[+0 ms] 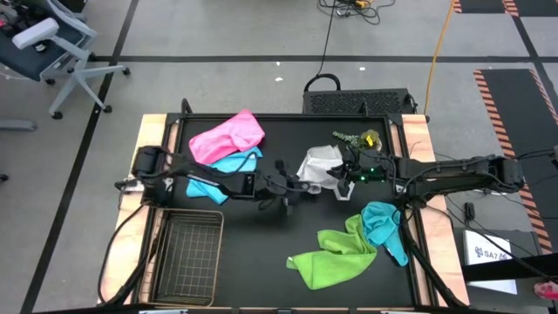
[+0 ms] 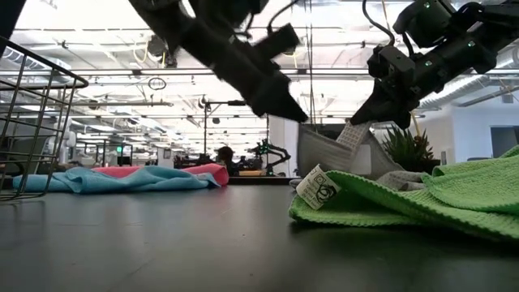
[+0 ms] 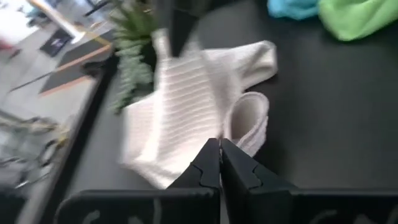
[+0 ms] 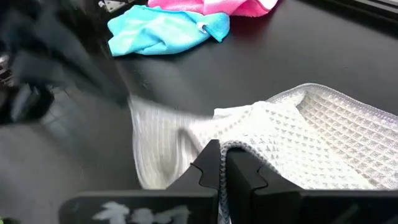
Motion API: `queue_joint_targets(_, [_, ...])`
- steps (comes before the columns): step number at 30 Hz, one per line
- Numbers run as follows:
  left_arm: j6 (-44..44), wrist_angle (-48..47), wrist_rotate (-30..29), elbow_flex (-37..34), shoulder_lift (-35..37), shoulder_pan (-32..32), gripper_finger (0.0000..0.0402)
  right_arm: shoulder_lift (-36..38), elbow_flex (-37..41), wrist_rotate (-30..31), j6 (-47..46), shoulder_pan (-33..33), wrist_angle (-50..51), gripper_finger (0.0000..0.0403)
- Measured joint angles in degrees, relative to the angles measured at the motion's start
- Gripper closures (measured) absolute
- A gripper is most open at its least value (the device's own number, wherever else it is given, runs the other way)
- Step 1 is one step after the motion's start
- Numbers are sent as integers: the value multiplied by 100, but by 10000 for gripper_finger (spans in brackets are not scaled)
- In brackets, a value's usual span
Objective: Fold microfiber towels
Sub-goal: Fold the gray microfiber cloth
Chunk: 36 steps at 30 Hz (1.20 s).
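The pale grey-white towel [image 1: 319,163] is at the table's middle, held up between both grippers. My left gripper [image 3: 219,150] is shut on its near-left edge and my right gripper [image 4: 221,154] is shut on its right edge. The pink towel [image 1: 228,135] lies bunched on the light blue one [image 1: 222,166] at the far left. A crumpled lime green towel [image 1: 336,257] and a teal towel [image 1: 381,225] lie at the near right. My left gripper pinches an edge of the grey-white towel [image 3: 208,134] between its two fingers, slanting down from the table's left. The cloth rises from the fingers toward the other gripper, and a looped fold [image 3: 249,121] sags beside them. My right gripper pinches the towel's hemmed edge [image 4: 239,146] between its two fingers, coming from the table's right and slanting down. The waffle-weave cloth [image 4: 311,137] spreads out from the fingers and hangs slack toward the left gripper.
A small potted plant [image 1: 362,139] stands just beyond the held towel at the far right. A wire mesh basket [image 1: 187,253] sits at the near left corner. Bare black tabletop [image 1: 261,235] lies between the basket and the green towel.
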<state>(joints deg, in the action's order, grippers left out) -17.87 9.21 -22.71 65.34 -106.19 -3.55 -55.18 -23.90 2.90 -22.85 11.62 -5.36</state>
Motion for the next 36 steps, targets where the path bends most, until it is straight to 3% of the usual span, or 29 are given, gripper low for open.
queue_joint_targets(6, [1, -868, -1000, -2, 996, -14, 401, 0, -2, -96, -44, -16, -170, 403])
queue_joint_targets(12, [201, -1947, -1920, -2, 2322, -201, 401, 12, -2, -1315, -156, -197, -1461, 403])
queue_joint_targets(18, [309, -2378, -2213, 0, 3523, -376, 401, 195, -4, -2341, -312, -234, -3061, 403])
queue_joint_targets(21, [419, -2638, -2239, 0, 3930, -404, 401, 201, -4, -3140, -609, -234, -4390, 403])
queue_joint_targets(25, [492, -2862, -2239, 0, 4147, -409, 401, 260, -83, -3173, -1100, -98, -5784, 403])
queue_joint_targets(30, [424, -2943, -2235, 0, 4115, -409, 401, 404, -513, -3027, -1149, 195, -4542, 403])
queue_joint_targets(36, [125, -2905, -2324, 0, 4088, -352, 401, 372, -1046, -2210, -515, 673, -2517, 403])
